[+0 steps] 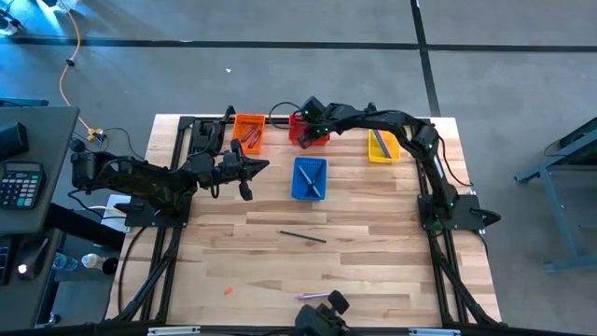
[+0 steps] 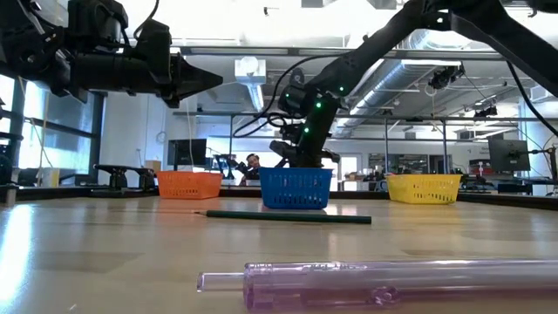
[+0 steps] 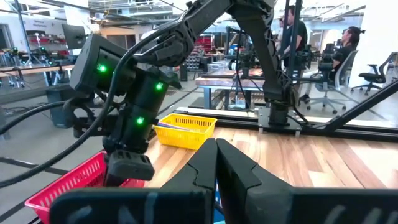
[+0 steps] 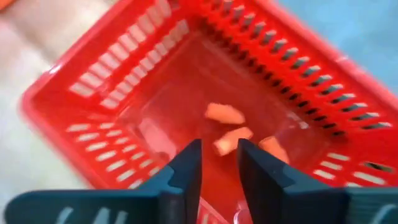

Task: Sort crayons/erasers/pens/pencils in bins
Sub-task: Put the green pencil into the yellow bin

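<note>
Erasers (image 4: pixel 225 114) on red bin (image 4: pixel 99 93) floor — directly below right gripper (image 4: pixel 219 163), fingers parted, holding nothing.

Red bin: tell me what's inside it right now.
The right wrist view looks down into the red bin: at least four small pink and orange erasers lie on its floor. The right gripper, fingers apart, hovers above and covers part of the floor, so more could be hidden.
</note>
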